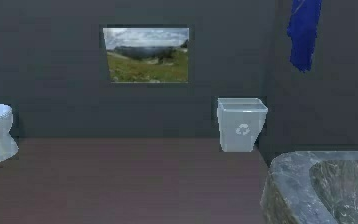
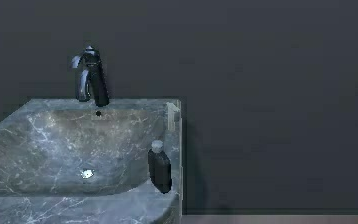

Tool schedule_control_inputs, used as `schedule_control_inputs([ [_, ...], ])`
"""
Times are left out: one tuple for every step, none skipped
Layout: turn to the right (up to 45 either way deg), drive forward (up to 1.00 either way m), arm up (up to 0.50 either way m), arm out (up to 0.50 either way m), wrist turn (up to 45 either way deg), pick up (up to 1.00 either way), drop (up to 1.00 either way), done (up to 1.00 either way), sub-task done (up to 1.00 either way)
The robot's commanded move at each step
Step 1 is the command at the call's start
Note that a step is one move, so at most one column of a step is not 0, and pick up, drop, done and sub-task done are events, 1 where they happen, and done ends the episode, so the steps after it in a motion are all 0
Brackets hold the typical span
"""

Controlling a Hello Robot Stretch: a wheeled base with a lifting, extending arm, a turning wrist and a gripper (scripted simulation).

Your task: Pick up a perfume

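Marble sink (image 2: 47, 150) sits closest, a dark bottle (image 2: 159, 168) upright on its rim, faucet (image 2: 90, 78) behind; I cannot tell the claw's state.

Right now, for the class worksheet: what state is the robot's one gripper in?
Gripper: cannot be told.
The small dark bottle with a grey cap stands upright on the grey marbled stone sink's rim.

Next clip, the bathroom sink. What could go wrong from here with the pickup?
1. The bottle stands at the sink's right rim, close to the outer edge. A nudge might tip it into the basin or off to the floor.
2. It is small and dark against dark marble and a dark wall, so the reach could be misjudged.
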Motion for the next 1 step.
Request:
schedule_control_inputs([
  [0.0,0.0,0.5,0.0,0.0,0.0,0.0,0.0,0.0],
])
